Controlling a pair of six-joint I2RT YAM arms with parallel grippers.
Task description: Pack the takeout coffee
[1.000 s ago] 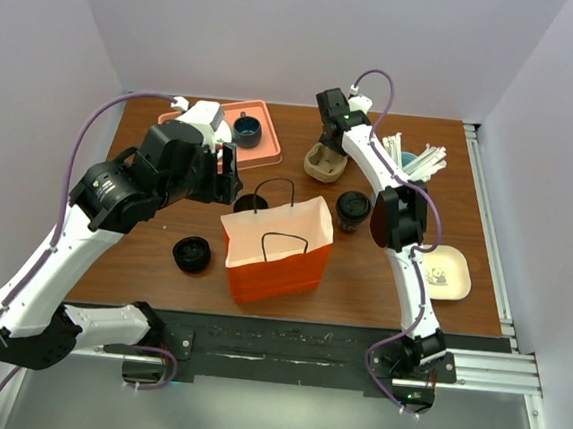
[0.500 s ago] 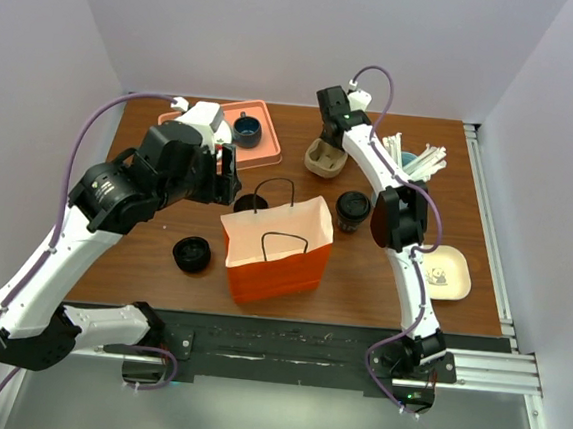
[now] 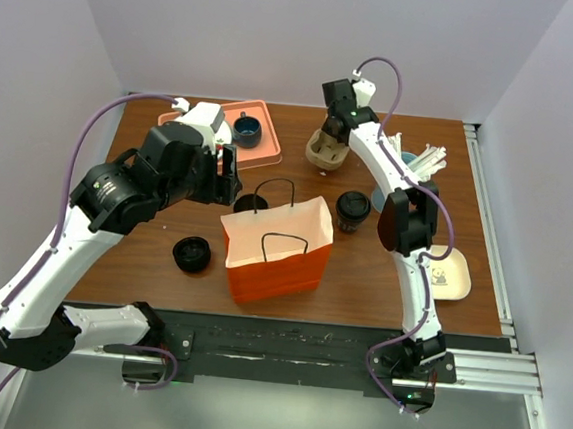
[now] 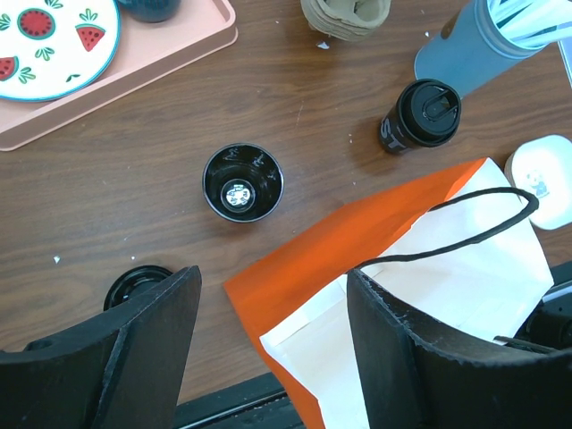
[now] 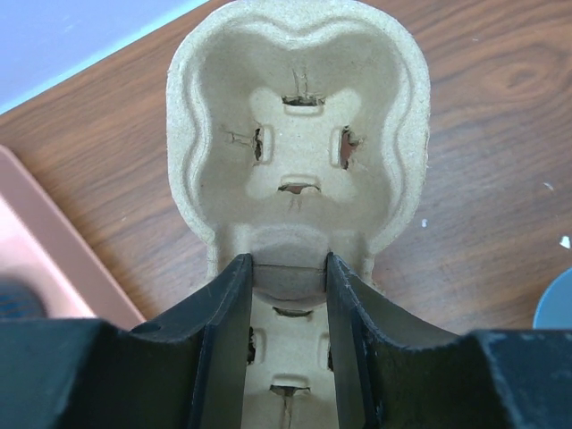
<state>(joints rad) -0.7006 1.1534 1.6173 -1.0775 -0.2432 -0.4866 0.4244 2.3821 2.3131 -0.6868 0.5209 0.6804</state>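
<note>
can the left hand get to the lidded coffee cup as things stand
Probably yes: the left hand is open and empty, and the lidded coffee cup stands upright with nothing over its lid. Only the orange paper bag stands partly between them.

One takeout coffee (image 3: 352,209), one open black cup (image 4: 242,182), one bag (image 3: 275,259), one carrier (image 5: 299,152).

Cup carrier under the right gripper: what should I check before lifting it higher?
1. Grip: right gripper pinches the cup carrier at its centre ridge: ok.
2. Visible carrier pocket empty: ok.
3. The takeout coffee upright, lid on: ok.
4. The orange bag standing, mouth open: ok.
5. The left gripper open, holding nothing: ok.
6. Carrier clear of the table: cannot tell.
</note>
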